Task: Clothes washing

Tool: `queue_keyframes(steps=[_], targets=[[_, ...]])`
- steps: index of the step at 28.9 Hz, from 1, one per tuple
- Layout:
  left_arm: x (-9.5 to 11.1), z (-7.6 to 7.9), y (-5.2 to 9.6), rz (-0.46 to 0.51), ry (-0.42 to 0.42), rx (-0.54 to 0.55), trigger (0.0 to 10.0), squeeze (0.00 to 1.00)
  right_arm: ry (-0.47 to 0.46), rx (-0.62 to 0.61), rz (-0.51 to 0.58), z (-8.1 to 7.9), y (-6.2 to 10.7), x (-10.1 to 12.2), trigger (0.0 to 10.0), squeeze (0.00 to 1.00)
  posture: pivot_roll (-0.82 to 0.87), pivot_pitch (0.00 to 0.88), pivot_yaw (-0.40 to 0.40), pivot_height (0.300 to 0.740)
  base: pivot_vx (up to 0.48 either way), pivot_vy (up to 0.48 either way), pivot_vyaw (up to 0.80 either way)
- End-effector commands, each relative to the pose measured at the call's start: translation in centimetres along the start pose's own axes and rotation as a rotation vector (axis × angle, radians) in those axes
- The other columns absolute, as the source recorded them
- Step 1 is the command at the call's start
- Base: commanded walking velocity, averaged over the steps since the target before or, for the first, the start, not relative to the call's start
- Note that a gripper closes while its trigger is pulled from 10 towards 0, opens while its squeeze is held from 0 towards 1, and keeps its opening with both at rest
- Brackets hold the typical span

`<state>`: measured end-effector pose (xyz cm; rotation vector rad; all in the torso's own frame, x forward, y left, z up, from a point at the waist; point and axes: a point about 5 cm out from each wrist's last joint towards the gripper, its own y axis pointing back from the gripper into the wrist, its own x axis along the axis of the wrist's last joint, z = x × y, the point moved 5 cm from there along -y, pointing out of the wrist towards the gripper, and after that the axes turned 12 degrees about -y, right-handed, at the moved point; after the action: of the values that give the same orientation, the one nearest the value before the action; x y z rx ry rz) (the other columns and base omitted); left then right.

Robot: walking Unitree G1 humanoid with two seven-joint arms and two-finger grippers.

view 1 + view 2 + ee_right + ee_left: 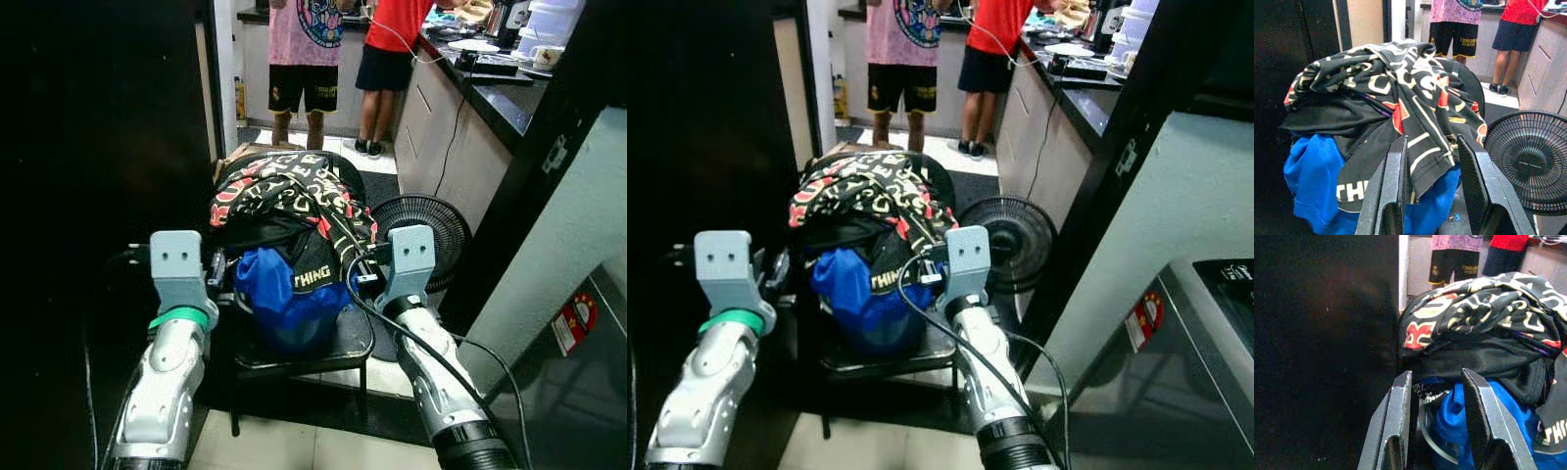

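Observation:
A heap of clothes sits on a black chair [349,349]. On top lies a black garment with red and cream lettering [284,191], with a black shirt [312,276] beneath it and a blue garment [279,294] at the front. My left gripper [1436,377] is open at the heap's left side, level with the blue cloth. My right gripper [1432,141] is open at the heap's right side, facing the hanging hem of the lettered garment [1425,147]. Neither holds anything. In the eye views the grey wrist mounts [179,262] hide the fingers.
A black floor fan [423,233] stands just right of the chair. Two people [304,54] stand at a kitchen counter [490,93] at the back. A dark panel [98,147] closes the left side. A grey wall [558,255] and a washing machine top [1215,323] are on the right.

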<state>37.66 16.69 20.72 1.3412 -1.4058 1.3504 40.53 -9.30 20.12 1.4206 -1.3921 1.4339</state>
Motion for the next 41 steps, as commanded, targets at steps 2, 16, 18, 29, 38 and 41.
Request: queue_keyframes(steps=[2,16,18,29,38,41], targets=[[-0.1,0.6,-0.1,-0.004,-0.013,-0.020,10.0,0.00,-0.005,-0.014,-0.016,0.6,0.2,-0.3,10.0,0.00,0.00,0.036,-0.015,0.740,0.345,0.000,0.00],[-0.1,0.8,0.5,0.006,-0.029,-0.013,10.0,0.00,-0.003,-0.013,-0.017,0.6,0.2,-0.2,10.0,0.00,0.00,0.036,-0.021,0.740,0.329,0.000,0.00],[-0.1,0.8,0.6,0.007,-0.028,-0.011,10.0,0.00,-0.003,-0.010,-0.018,0.5,0.1,-0.2,10.0,0.00,0.01,0.036,-0.021,0.740,0.324,0.000,0.00],[0.7,0.8,0.6,0.031,-0.037,-0.010,10.0,0.00,-0.018,0.005,0.014,0.0,-0.3,0.9,10.0,0.00,0.01,0.035,-0.022,0.740,0.327,0.000,0.00],[2.5,0.4,-0.1,0.081,-0.032,0.000,10.0,0.00,-0.038,0.047,0.086,-1.1,-1.2,3.6,10.0,0.00,0.00,0.033,-0.024,0.740,0.325,0.000,0.00],[2.7,0.3,-0.2,0.085,-0.034,0.002,10.0,0.00,-0.034,0.045,0.086,-1.0,-1.3,3.5,10.0,0.00,0.01,0.033,-0.025,0.740,0.324,0.000,0.00]])
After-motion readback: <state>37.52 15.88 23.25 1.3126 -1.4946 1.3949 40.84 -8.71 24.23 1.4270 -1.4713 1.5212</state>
